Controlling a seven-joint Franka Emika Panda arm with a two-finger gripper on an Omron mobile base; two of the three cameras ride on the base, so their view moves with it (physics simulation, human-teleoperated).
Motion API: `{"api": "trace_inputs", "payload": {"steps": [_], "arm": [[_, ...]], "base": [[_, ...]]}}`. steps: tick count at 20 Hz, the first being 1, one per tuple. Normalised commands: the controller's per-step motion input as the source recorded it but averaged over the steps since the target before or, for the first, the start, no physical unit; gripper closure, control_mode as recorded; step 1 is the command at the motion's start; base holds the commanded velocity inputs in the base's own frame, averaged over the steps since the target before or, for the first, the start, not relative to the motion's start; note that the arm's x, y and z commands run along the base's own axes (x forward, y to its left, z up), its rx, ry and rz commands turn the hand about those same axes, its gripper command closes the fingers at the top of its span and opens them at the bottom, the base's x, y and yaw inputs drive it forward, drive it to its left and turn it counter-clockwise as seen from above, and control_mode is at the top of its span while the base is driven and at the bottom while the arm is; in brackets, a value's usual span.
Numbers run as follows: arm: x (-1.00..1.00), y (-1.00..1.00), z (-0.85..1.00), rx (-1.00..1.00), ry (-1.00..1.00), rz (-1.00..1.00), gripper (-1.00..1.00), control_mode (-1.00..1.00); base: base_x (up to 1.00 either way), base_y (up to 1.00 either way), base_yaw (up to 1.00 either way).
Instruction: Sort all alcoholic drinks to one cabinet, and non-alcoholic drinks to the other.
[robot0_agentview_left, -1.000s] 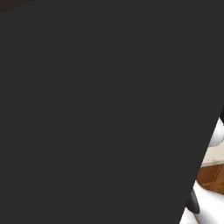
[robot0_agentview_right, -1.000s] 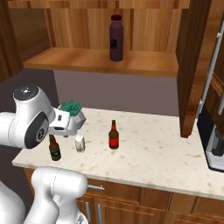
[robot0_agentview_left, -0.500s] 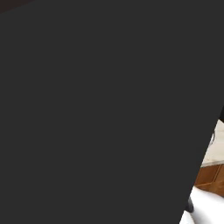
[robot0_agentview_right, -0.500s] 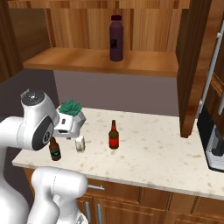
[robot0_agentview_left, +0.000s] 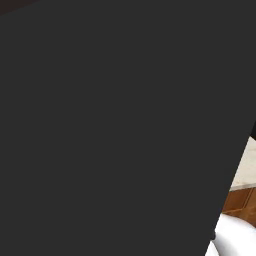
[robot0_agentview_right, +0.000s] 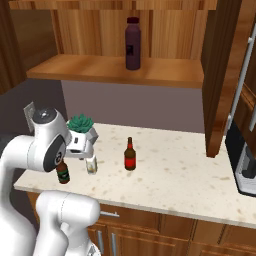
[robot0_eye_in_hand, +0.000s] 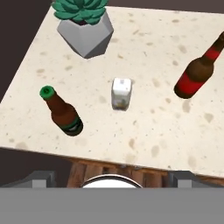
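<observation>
I can't read any words or numbers here. The purple bottle (robot0_agentview_right: 132, 42) on the cabinet shelf (robot0_agentview_right: 115, 70) has a dark label, but it is too small to read. The beer bottles (robot0_eye_in_hand: 63, 113) (robot0_eye_in_hand: 199, 72) have green and red bands with no letters I can make out.

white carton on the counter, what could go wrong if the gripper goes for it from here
The white carton is small and stands upright, so an off-centre descent of the open gripper could tip it. The green-label beer bottle stands close beside it, and a wide approach might knock that tall, narrow bottle over. The potted succulent also crowds the far side.
</observation>
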Motion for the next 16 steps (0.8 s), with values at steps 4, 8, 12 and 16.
{"api": "trace_inputs", "payload": {"steps": [4, 8, 12, 16], "arm": [[0.21, 0.03, -0.2, 0.0, 0.0, 0.0, -1.0, -1.0], [0.25, 0.01, -0.22, 0.0, 0.0, 0.0, -1.0, -1.0], [0.21, 0.0, -0.26, 0.0, 0.0, -0.02, -1.0, -1.0], [0.21, 0.0, -0.26, 0.0, 0.0, -0.02, -1.0, -1.0]], "base": [[0.0, 0.0, 0.0], [0.0, 0.0, 0.0], [0.0, 0.0, 0.0], [0.0, 0.0, 0.0]]}}
